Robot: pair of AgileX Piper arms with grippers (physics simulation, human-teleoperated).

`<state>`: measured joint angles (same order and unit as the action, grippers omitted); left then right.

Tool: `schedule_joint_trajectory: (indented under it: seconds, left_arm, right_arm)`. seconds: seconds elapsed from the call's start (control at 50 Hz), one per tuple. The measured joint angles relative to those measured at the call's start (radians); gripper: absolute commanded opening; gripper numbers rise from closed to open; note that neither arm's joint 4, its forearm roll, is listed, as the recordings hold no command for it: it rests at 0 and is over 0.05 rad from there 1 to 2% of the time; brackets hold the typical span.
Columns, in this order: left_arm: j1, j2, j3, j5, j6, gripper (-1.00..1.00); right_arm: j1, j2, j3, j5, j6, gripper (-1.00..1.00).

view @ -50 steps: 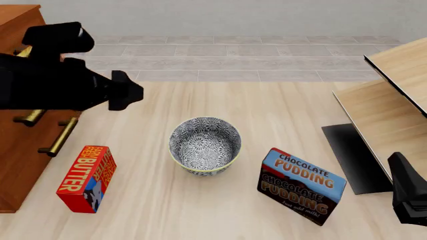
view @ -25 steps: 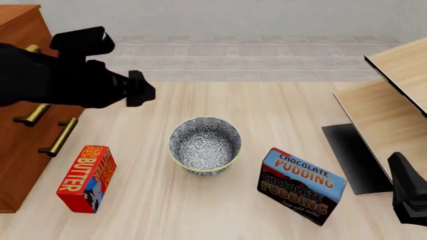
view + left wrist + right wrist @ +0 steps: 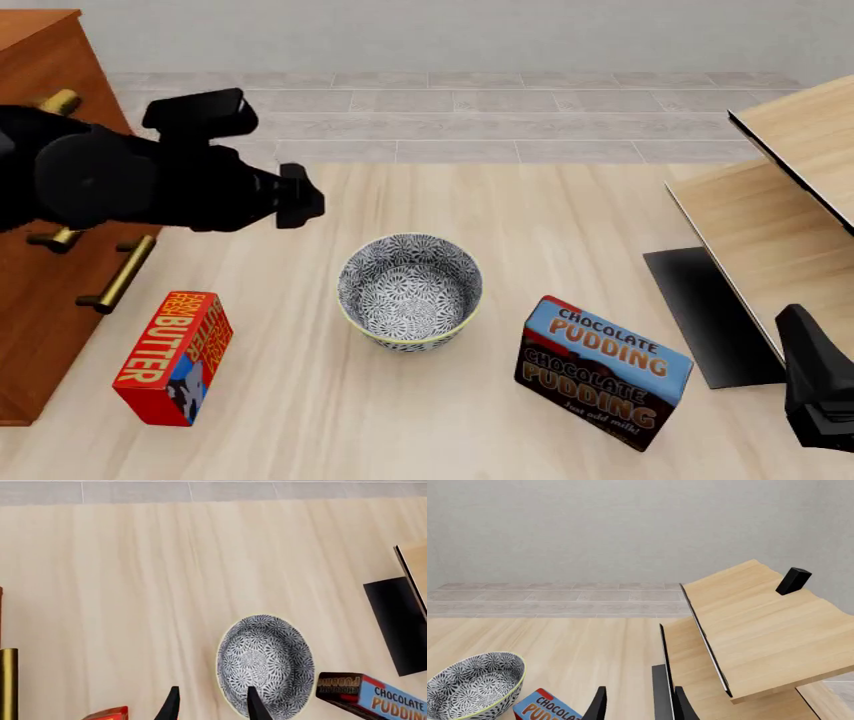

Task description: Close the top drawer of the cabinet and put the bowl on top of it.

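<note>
Pale wood bench (image 3: 561, 220), grey wall behind. "BUTTER" box (image 3: 174, 357), "CHOCOLATE PUDDING" box (image 3: 603, 371). Left tool (image 3: 211, 706) and right tool (image 3: 638, 706) both spread, empty.

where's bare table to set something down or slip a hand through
The widest bare patch is the far table strip beyond the patterned blue-grey bowl, up to the grey tiled floor. Another lies between the bowl and the pale light-wood furniture. The near edge has the red butter box and blue chocolate pudding box, with a wide gap between. The left hand hovers left of the bowl.
</note>
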<state>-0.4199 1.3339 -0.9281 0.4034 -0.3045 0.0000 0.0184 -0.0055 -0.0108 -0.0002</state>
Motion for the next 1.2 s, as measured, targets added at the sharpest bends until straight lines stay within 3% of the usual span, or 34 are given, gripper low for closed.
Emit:
schedule_joint_trajectory:
  seconds: [1.2]
  left_arm:
    - [-0.02,0.246,0.043,-0.197,-0.032,1.0]
  right_arm:
    - [0.0,0.0,0.0,0.0,0.0,1.0]
